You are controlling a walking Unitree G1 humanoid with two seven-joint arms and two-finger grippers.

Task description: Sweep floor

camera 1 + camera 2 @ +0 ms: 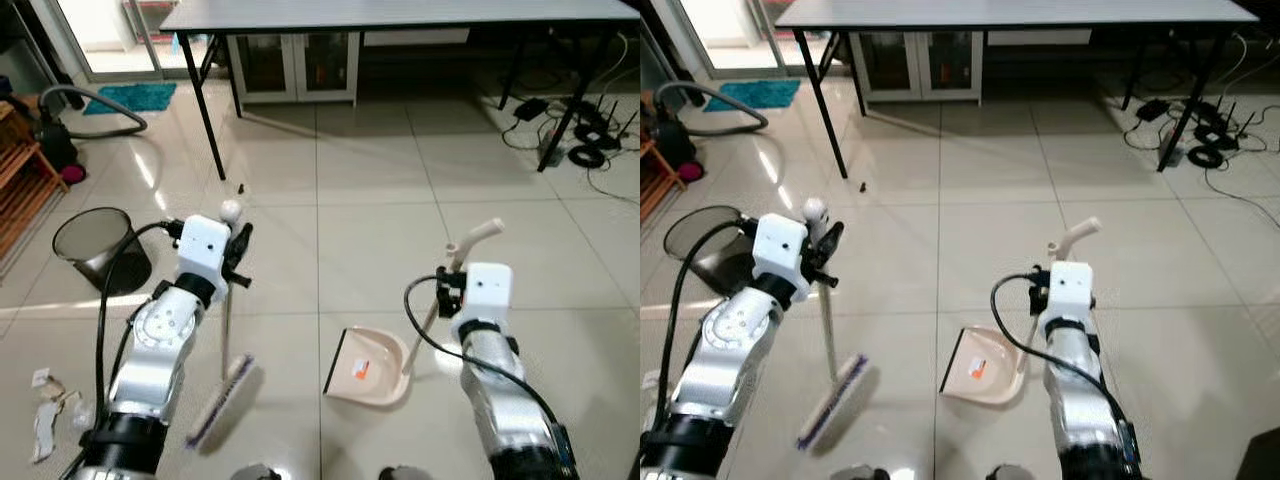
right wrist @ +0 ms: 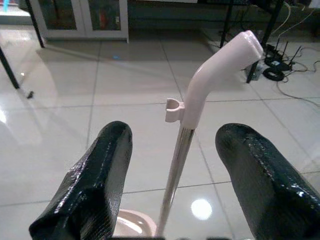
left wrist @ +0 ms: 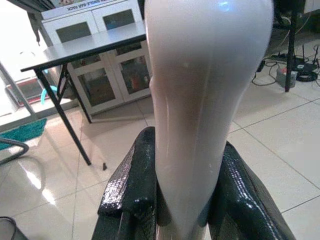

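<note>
Broom [image 1: 226, 372] stands nearly upright on the pale tiled floor [image 1: 370, 190], its purple-tipped bristle head down on the tiles at the robot's left and its thin metal shaft rising to a white knob at the top. The left pincer [image 1: 238, 250] is clamped on the broom just below that knob; in the left wrist view the two black fingers [image 3: 131, 185] press against either side of the white handle.

To the right of the brush head, a beige dustpan [image 1: 368, 367] sits on the floor with its open mouth turned toward the broom. Its long handle [image 1: 455, 265] slopes up to a bent white grip. The right pincer [image 1: 447, 290] is up against that handle, and its fingers [image 2: 95, 185] stand apart with the metal shaft between them, touching neither.

A black mesh wastebasket [image 1: 98, 245] stands on the floor just left of the left arm. Crumpled paper scraps [image 1: 45, 410] lie on the tiles by the robot's left side. Farther off, a grey worktop [image 1: 400, 14] on black legs spans the room, with a white cabinet [image 1: 295, 67] under it and a tangle of cables [image 1: 575, 135] on the floor at its right end.
</note>
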